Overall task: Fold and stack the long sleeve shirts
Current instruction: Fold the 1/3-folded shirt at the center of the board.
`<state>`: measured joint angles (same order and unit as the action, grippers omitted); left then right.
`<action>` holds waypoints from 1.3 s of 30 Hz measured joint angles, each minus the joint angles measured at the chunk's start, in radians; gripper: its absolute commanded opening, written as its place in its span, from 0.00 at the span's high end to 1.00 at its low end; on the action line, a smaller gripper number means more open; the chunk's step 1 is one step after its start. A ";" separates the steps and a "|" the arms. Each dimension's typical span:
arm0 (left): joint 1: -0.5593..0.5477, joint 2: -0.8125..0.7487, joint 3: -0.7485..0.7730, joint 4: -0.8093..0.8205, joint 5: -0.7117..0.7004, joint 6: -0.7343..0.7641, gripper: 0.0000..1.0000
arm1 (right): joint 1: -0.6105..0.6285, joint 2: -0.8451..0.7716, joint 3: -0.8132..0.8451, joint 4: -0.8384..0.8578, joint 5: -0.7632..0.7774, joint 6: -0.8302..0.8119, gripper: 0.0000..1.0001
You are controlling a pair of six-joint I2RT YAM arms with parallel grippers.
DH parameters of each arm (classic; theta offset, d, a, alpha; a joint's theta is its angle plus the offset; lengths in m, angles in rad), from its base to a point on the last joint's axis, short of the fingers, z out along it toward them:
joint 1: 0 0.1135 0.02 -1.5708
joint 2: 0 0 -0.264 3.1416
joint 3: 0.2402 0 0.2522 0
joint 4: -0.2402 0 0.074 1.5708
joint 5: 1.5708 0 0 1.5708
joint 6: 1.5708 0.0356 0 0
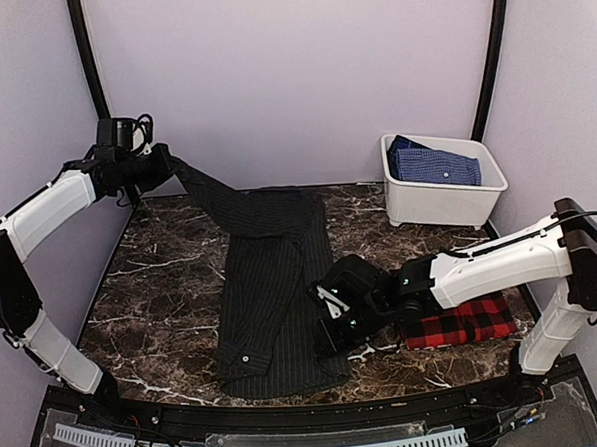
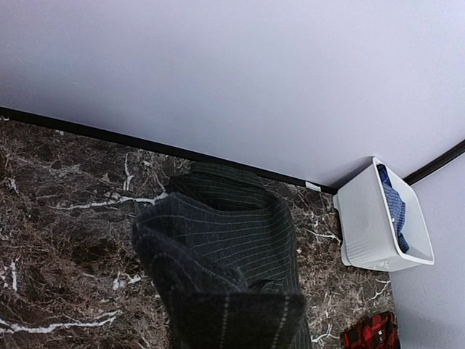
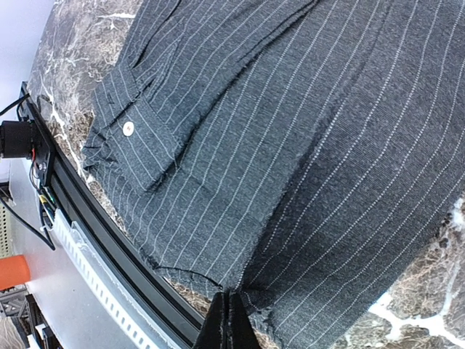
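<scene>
Pinstripe shirt [image 1: 273, 315] is mid-bench [image 1: 162, 301], lying flat and lengthwise, collar end toward the back wall, hem at the near edge. Charcoal-black cloth with thin pale stripes. One sleeve is folded down over the body, its cuff [image 3: 138, 145] near the hem with a small light button [image 3: 128, 128] showing. The other sleeve [image 1: 217, 198] is lifted slackly up and back-left off the bench into the left hand [image 1: 160, 166], which is raised at the rear left corner and clamped on the sleeve end. The left wrist view is mostly wall and bench, with bunched striped cloth at lower middle, fingers not visible. Right hand [image 3: 228, 309] is low at the shirt's right edge near the hem, fingers pressed together with the cloth edge puckering at their tips, so it looks like a pinch on the hem. Plaid shirt [image 1: 464, 323], red and black, sits folded at near right, partly under the right arm, apart from the pinstripe one. White bin [image 1: 438, 204] at back right holds blue cloth.
</scene>
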<state>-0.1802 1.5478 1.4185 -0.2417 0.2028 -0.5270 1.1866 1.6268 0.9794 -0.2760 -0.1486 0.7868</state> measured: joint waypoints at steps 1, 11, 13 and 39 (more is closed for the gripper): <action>0.000 -0.003 0.000 0.000 0.003 0.001 1.00 | 0.000 0.001 0.003 0.000 -0.003 -0.001 1.00; 0.002 -0.007 0.055 0.056 0.101 0.017 1.00 | 0.000 0.003 0.004 0.000 -0.005 -0.003 1.00; 0.002 -0.007 0.064 0.068 0.121 0.018 1.00 | 0.000 0.002 -0.003 0.002 -0.004 0.000 1.00; 0.002 0.079 0.247 0.106 0.175 0.027 1.00 | 0.000 -0.125 -0.079 0.006 0.063 0.050 1.00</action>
<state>-0.1787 1.6272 1.6653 -0.1356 0.3775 -0.4995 1.1866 1.5017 0.9005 -0.2703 -0.0856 0.8368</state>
